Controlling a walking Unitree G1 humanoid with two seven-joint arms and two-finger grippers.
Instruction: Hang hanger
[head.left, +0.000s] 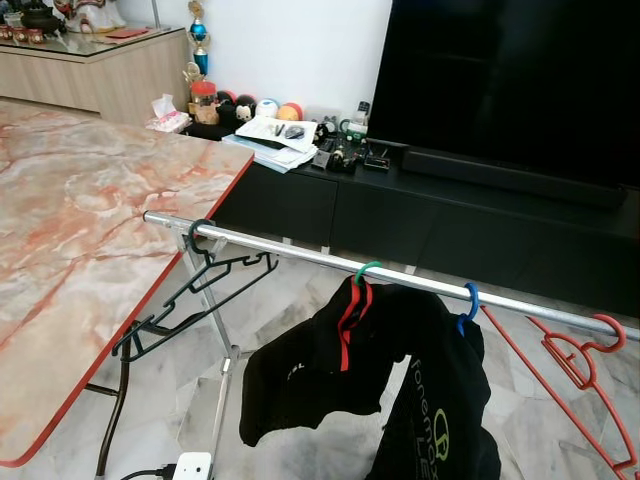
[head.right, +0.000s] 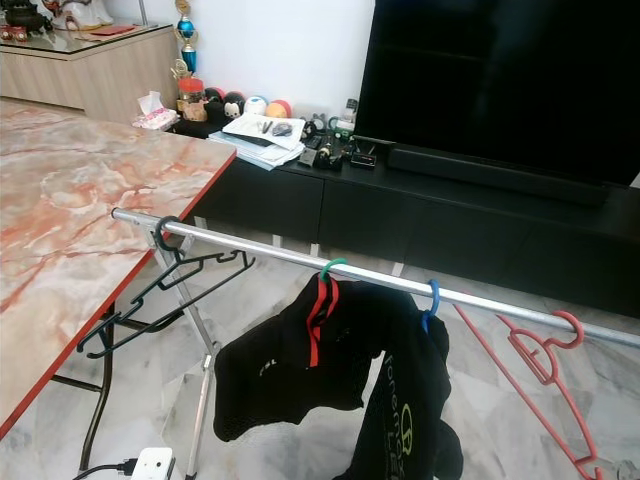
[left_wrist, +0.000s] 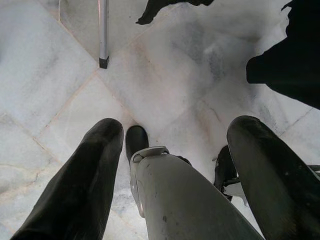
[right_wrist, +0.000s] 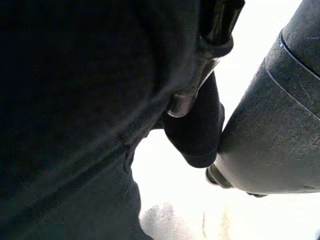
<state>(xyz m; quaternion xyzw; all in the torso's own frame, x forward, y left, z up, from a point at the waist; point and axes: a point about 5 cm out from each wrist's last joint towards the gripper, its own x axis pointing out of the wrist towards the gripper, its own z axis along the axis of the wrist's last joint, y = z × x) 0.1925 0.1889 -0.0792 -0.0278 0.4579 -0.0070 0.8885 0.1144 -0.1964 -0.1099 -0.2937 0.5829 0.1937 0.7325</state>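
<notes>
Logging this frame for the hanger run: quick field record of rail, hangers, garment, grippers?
rail: metal rod, running from beside the marble table toward the right
hangers on rail: black hanger, green hook, blue hook, red hanger
garment: black shirt draped under the green and blue hooks
left gripper: open, pointing down at the tiled floor, holding nothing
right gripper: view dark, state unclear
behind: dark TV on low black cabinet

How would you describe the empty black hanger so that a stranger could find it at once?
Start at the silver rail that runs in front of the long black TV cabinet. Follow it to its end beside the marble table: the black hanger hooks there. Unlike the green-hooked hanger and blue-hooked hanger, it carries no clothes, and the other bare hanger is red.
</notes>
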